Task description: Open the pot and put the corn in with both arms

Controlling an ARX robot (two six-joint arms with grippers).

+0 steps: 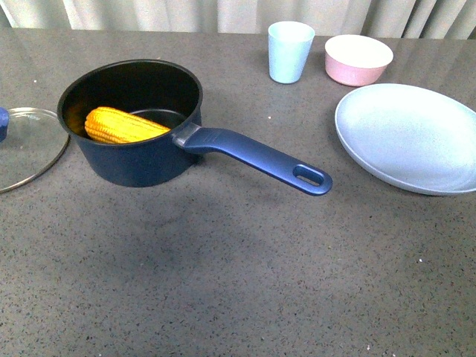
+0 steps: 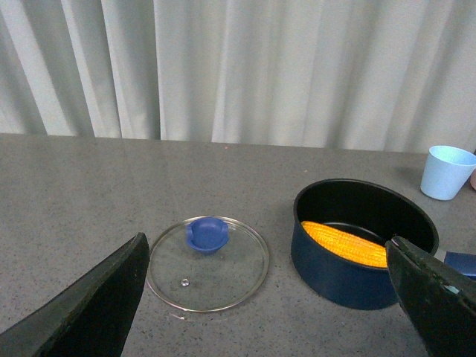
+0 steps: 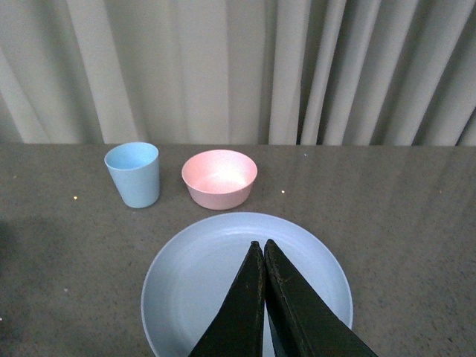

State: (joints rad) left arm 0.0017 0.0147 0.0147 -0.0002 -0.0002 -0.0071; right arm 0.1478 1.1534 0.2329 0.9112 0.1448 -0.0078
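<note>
Both required steps appear complete, judged from how things lie. The pot (image 1: 137, 123) stands uncovered on the table (image 1: 238, 275), and the corn (image 1: 123, 125) lies inside it, one end against the inner wall and the cob slanting across the black interior. The glass lid (image 2: 208, 262), with its blue knob (image 2: 206, 233), rests flat on the table just beside the pot, on the side away from the pot handle (image 1: 260, 158). The handle points away from the lid toward the pale blue plate (image 1: 409, 137).

No arm shows in the front view. The left gripper (image 2: 271, 297) is spread wide and holds nothing; its two fingers frame the lid and the pot from above the table. The right gripper (image 3: 262, 256) has its fingers pressed together with nothing between them, and it hangs over the plate, well apart from the pot.

Remaining work: none is evident for the task as worded. Whether the lid should go back on is not stated.

Surface: a dark grey, finely speckled tabletop, matte and level. Beyond the pot stand a light blue cup (image 1: 290, 50) and a pink bowl (image 1: 358, 59), side by side and near the plate. Room: pale pleated curtains (image 2: 238, 67) close off the far edge of the table.
</note>
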